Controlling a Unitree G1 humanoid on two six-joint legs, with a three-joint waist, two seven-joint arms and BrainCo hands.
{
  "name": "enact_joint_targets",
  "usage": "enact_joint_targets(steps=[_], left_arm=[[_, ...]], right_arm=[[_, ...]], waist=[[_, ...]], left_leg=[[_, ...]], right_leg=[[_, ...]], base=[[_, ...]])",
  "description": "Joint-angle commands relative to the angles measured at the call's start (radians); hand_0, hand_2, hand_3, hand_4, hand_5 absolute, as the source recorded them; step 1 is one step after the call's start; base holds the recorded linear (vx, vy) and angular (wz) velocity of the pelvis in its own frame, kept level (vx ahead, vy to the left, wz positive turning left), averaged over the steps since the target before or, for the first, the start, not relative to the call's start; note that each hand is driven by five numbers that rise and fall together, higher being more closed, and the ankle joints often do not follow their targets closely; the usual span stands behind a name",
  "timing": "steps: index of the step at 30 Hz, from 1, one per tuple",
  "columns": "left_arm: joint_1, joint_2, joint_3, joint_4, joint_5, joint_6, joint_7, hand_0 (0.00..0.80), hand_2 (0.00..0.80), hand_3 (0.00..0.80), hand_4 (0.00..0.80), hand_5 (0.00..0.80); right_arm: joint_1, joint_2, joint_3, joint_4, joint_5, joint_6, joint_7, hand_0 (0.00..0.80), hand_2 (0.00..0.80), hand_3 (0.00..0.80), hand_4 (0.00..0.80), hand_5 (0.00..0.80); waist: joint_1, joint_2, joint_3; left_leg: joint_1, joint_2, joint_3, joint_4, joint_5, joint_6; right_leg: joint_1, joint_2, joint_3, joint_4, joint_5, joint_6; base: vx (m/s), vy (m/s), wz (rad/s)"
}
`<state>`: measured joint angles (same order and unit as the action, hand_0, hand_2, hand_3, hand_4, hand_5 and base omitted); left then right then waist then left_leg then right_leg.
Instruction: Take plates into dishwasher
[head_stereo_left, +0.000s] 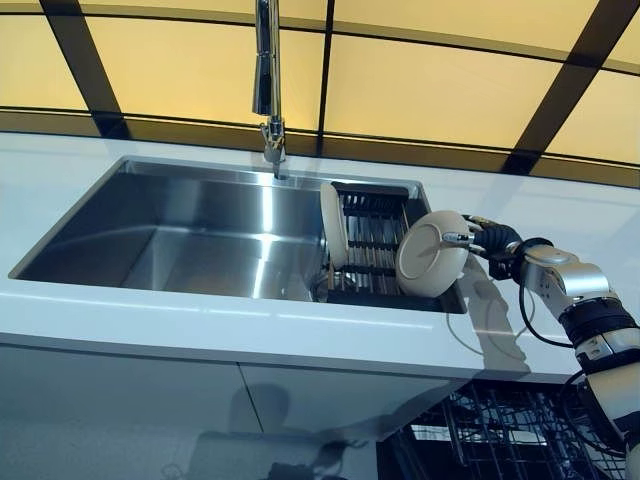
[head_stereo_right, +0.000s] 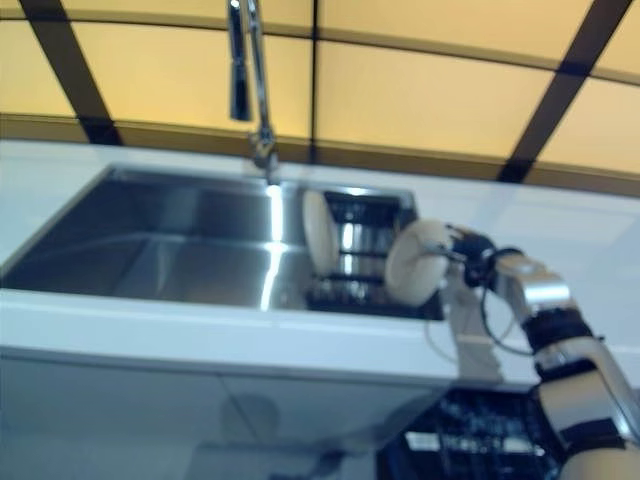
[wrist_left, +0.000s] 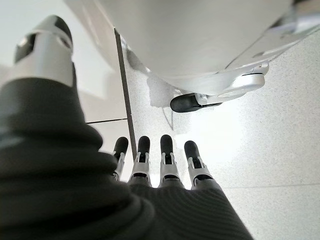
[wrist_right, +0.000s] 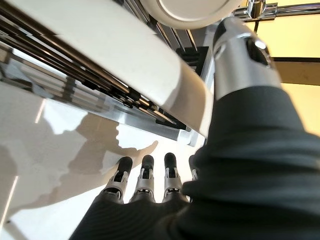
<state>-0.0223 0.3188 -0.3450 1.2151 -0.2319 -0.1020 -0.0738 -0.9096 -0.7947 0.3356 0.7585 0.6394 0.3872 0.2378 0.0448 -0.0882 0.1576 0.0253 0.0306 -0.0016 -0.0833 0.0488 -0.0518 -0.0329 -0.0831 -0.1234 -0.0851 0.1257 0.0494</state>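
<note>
A white plate (head_stereo_left: 432, 253) is tilted at the right end of the dish rack (head_stereo_left: 375, 240) in the sink, and my right hand (head_stereo_left: 495, 240) is open around its rim from the right, not yet gripping. In the right wrist view my thumb (wrist_right: 240, 55) lies over the plate's edge (wrist_right: 125, 55) with the fingers (wrist_right: 145, 175) below it. A second white plate (head_stereo_left: 333, 225) stands upright on the rack's left side. My left hand (wrist_left: 165, 165) shows only in its wrist view, fingers straight, hanging over the floor and holding nothing.
The steel sink (head_stereo_left: 200, 230) is sunk in a white counter (head_stereo_left: 120, 320), with a tall faucet (head_stereo_left: 267, 80) behind it. The dishwasher's dark wire rack (head_stereo_left: 490, 430) sticks out below the counter at the lower right.
</note>
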Motion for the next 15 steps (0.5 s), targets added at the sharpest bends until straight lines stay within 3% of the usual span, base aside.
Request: enact_joint_targets(steps=[1,5,7,8,9,10,15], left_arm=[[-0.059,0.02,-0.045,0.022,-0.026,-0.026,0.006,0.0,0.0,0.0,0.0,0.0],[-0.059,0.02,-0.047,0.019,-0.025,-0.028,0.007,0.0,0.0,0.0,0.0,0.0],[-0.059,0.018,-0.049,0.018,-0.028,-0.028,0.009,0.0,0.0,0.0,0.0,0.0],[-0.058,0.02,-0.049,0.016,-0.028,-0.029,0.008,0.0,0.0,0.0,0.0,0.0],[-0.057,0.02,-0.049,0.016,-0.029,-0.03,0.008,0.0,0.0,0.0,0.0,0.0],[-0.053,0.022,-0.046,0.015,-0.027,-0.033,0.006,0.0,0.0,0.0,0.0,0.0],[-0.051,0.023,-0.046,0.01,-0.029,-0.028,0.006,0.0,0.0,0.0,0.0,0.0]], right_arm=[[-0.106,-0.02,0.073,0.053,0.004,0.018,0.051,0.0,0.0,0.0,0.0,0.0],[-0.109,-0.017,0.075,0.068,-0.008,0.028,0.08,0.0,0.0,0.0,0.0,0.0],[-0.111,-0.012,0.08,0.069,-0.003,0.03,0.089,0.43,0.43,0.43,0.43,0.43],[-0.112,-0.012,0.081,0.068,-0.004,0.032,0.094,0.58,0.58,0.58,0.58,0.58],[-0.112,-0.012,0.08,0.068,-0.003,0.031,0.095,0.58,0.58,0.58,0.58,0.58],[-0.107,-0.012,0.077,0.064,-0.007,0.033,0.102,0.8,0.8,0.8,0.8,0.8],[-0.105,-0.012,0.079,0.055,-0.013,0.042,0.117,0.8,0.8,0.8,0.8,0.8]], waist=[[0.029,-0.016,0.012],[0.031,-0.017,0.012],[0.031,-0.017,0.01],[0.032,-0.017,0.01],[0.032,-0.017,0.01],[0.033,-0.017,0.009],[0.033,-0.018,0.006]], left_leg=[[-0.026,-0.009,0.018,-0.004,-0.013,0.012],[-0.025,-0.01,0.018,-0.004,-0.013,0.012],[-0.024,-0.011,0.018,-0.004,-0.013,0.013],[-0.024,-0.011,0.018,-0.004,-0.013,0.013],[-0.024,-0.01,0.018,-0.004,-0.013,0.012],[-0.025,-0.011,0.017,-0.004,-0.013,0.012],[-0.023,-0.012,0.016,-0.004,-0.012,0.012]], right_leg=[[0.018,-0.023,0.003,-0.002,-0.005,0.049],[0.02,-0.022,0.004,-0.002,-0.006,0.049],[0.021,-0.021,0.004,-0.002,-0.007,0.049],[0.021,-0.022,0.004,-0.002,-0.007,0.049],[0.021,-0.022,0.004,-0.002,-0.007,0.049],[0.021,-0.022,0.004,-0.002,-0.007,0.049],[0.022,-0.021,0.003,-0.002,-0.007,0.049]], base=[[0.0,0.0,0.0],[0.0,0.0,0.0],[0.0,0.0,0.0],[0.0,0.0,0.0],[0.0,0.0,0.0],[0.0,0.0,0.0],[0.0,0.0,0.0]])
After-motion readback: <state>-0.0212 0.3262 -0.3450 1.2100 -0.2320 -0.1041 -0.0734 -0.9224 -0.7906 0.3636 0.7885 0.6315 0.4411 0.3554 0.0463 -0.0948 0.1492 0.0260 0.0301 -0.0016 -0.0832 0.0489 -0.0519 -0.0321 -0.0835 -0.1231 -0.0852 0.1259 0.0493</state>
